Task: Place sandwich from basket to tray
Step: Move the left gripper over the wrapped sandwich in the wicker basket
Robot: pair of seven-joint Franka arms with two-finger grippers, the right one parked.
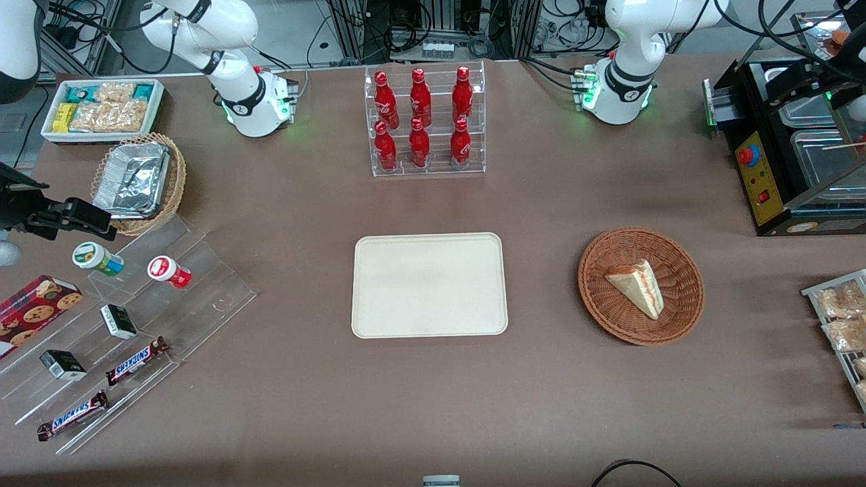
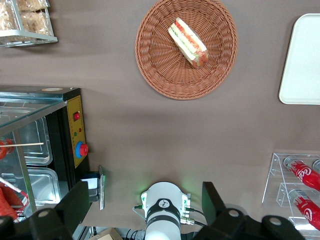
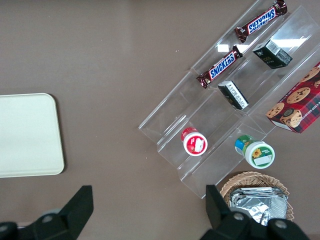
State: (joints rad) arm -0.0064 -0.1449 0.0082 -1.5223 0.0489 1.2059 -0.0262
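Observation:
The sandwich point(image 1: 636, 287) point(image 2: 188, 42), a pale wedge with red and green filling stripes, lies in the round reddish-brown wicker basket point(image 1: 602, 297) point(image 2: 155, 65). The cream tray point(image 1: 429, 284) point(image 2: 305, 60) point(image 3: 27, 135) lies flat beside the basket, toward the parked arm's end, with nothing on it. My gripper point(image 2: 145, 192) hangs high above the table near the working arm's base, farther from the front camera than the basket. Its two black fingers point(image 2: 80, 200) stand wide apart, open, with nothing between them.
A clear rack of red bottles point(image 1: 425, 122) stands farther from the front camera than the tray. A black heated display case point(image 1: 785, 155) and a rack of snack bags point(image 1: 842, 325) sit at the working arm's end. A clear stepped shelf point(image 1: 122, 338) sits at the parked arm's end.

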